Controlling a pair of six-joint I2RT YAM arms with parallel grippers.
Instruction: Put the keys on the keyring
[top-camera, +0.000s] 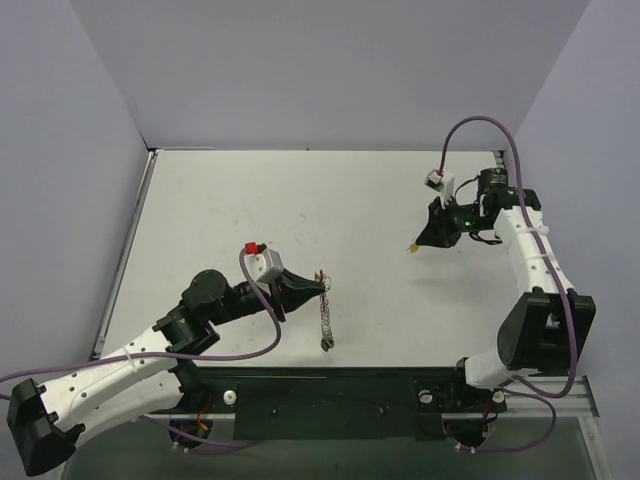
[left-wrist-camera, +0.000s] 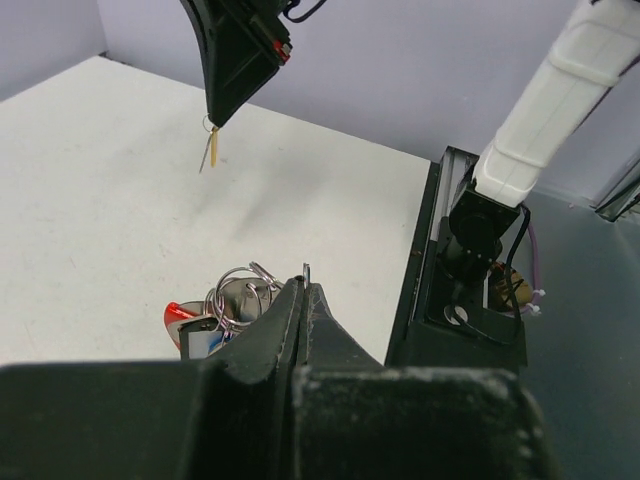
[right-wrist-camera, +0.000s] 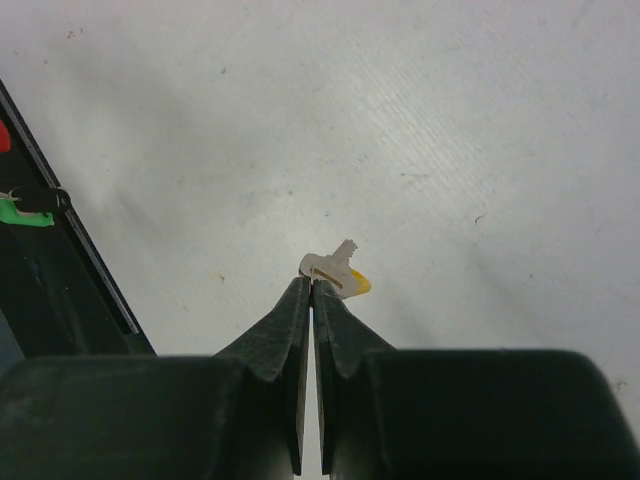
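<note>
My left gripper (top-camera: 318, 289) is shut on the keyring (top-camera: 323, 283), near the table's front middle. A thin sliver of the ring (left-wrist-camera: 306, 269) pokes out between the closed tips in the left wrist view. Silvery loops (left-wrist-camera: 240, 290) and a red-headed key (left-wrist-camera: 178, 314) hang just left of my fingers, and the chain (top-camera: 326, 325) dangles down toward the front edge. My right gripper (top-camera: 418, 245) hovers over the right half of the table, shut on a small yellow-headed key (right-wrist-camera: 338, 272). That key (left-wrist-camera: 212, 148) hangs below the right gripper's tips in the left wrist view.
The white table (top-camera: 300, 200) is walled at the back and sides. A black rail (top-camera: 330, 395) with the arm bases runs along the near edge. Purple cables (top-camera: 480, 125) loop from both arms. The right arm's white links (left-wrist-camera: 540, 130) stand at the table's right edge.
</note>
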